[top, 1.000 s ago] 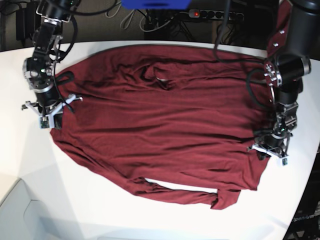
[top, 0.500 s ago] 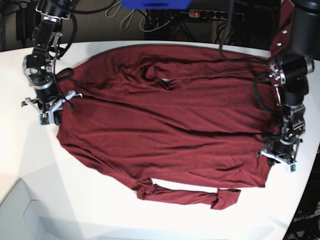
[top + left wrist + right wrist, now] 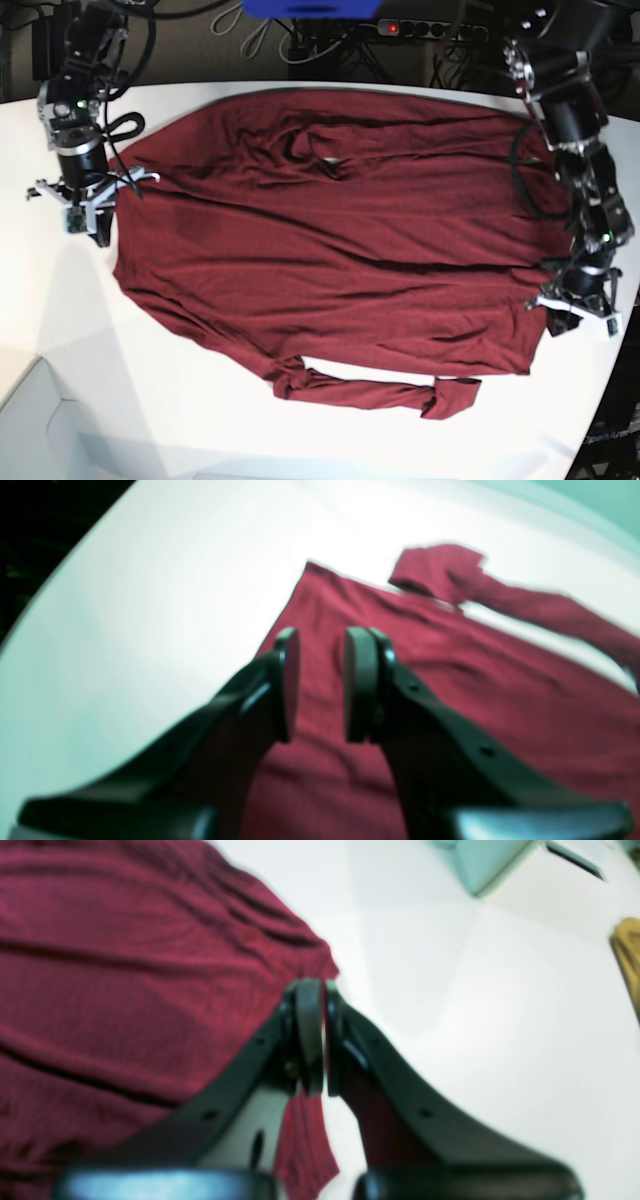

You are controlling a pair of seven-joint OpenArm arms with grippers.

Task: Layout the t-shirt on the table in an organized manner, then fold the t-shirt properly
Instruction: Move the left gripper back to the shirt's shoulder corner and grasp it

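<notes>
Glossy white table [image 3: 330, 440], maroon t-shirt [image 3: 330, 240] spread flat, left gripper [image 3: 320, 685] parted, right gripper [image 3: 317, 1037] shut above the shirt

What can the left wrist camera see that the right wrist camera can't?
Only the left wrist view shows the left pincer, jaws apart over the t-shirt, and a long sleeve. Only the right wrist view shows the right pincer shut above the shirt's edge, plus a yellowish thing at the side. Both show red shirt on the white table.

Base view: overhead, whole surface [image 3: 300, 440]. Wrist views: close, behind each arm's fingers [image 3: 290, 680], sharing the t-shirt [image 3: 330, 240].
</notes>
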